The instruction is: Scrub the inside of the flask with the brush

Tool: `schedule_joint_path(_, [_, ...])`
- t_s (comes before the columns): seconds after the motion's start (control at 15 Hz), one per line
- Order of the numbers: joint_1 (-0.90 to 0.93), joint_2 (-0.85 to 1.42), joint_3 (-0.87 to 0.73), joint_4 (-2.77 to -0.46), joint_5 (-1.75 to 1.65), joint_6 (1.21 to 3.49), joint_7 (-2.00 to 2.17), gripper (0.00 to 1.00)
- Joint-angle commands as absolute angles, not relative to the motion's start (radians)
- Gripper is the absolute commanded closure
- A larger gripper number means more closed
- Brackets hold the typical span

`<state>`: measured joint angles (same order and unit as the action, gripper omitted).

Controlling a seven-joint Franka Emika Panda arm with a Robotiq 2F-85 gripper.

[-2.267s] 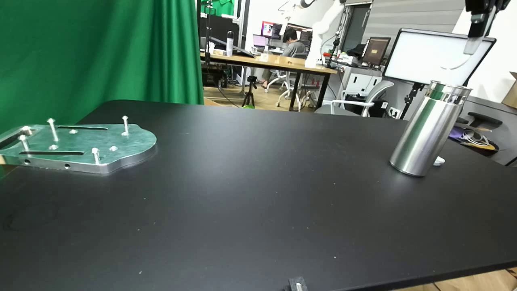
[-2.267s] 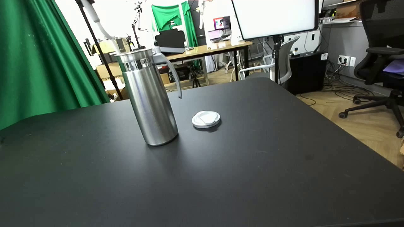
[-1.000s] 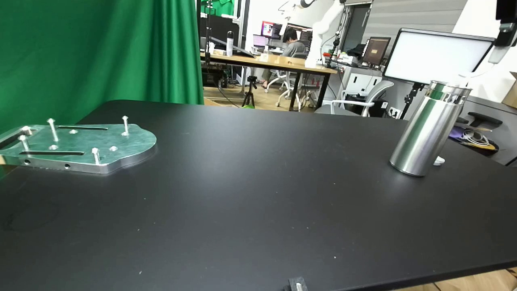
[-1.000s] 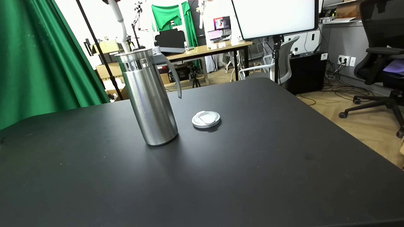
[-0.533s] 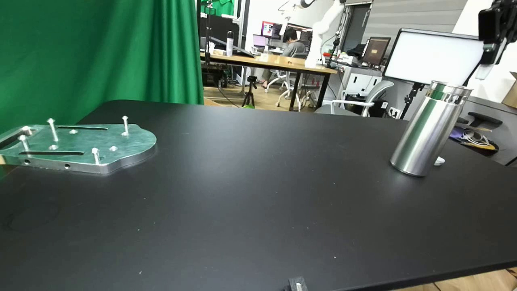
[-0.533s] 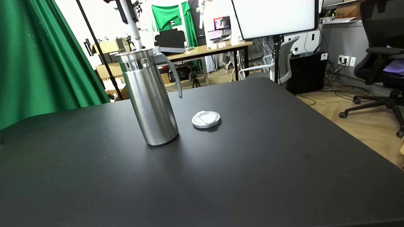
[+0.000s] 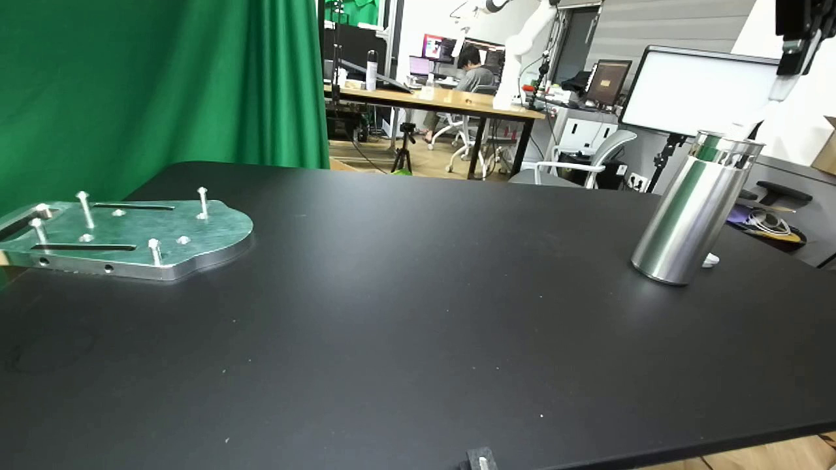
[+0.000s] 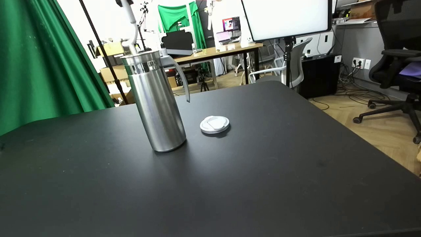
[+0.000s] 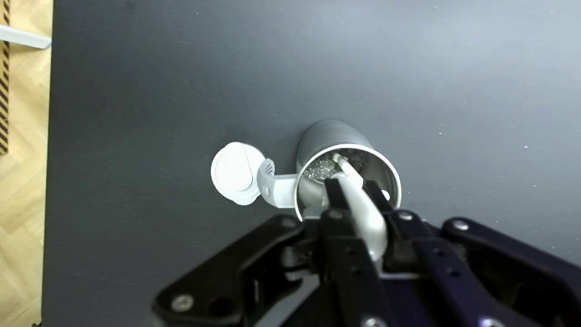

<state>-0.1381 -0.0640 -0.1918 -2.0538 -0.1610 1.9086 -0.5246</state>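
Note:
The flask (image 8: 158,108) is a tall steel cylinder standing upright on the table, also in an exterior view (image 7: 695,209) and the wrist view (image 9: 333,131). Its top is open and its curved handle (image 9: 278,188) points left in the wrist view. My gripper (image 9: 356,188) is above the flask mouth, shut on the brush's white handle (image 9: 370,220); it also shows in an exterior view (image 7: 791,59). The brush (image 8: 133,36) has a bent white stem that goes down through the mouth. Its head is inside; a speckled patch there could be bristles, I cannot tell.
A round white lid (image 8: 214,124) lies on the black table (image 8: 246,184) beside the flask, on its handle side. A greenish plate with upright pegs (image 7: 163,225) lies at the left end of the table in an exterior view. A screen on a stand (image 8: 286,16) is behind the table.
In an exterior view the gripper and brush have moved right over the flask. They dipped lower half a second ago and are now higher, showing more stem. The flask has stayed nearly in place.

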Motion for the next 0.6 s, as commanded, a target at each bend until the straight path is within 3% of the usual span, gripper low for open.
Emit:
schedule_joint_path(0.0, [-0.133, -0.144, -0.170, -2.066, -0.187, 1.869, -0.503, 0.96])
schedule_joint_path(0.53, [-0.135, -0.140, -0.181, -2.040, -0.212, 1.877, -0.530, 0.96])
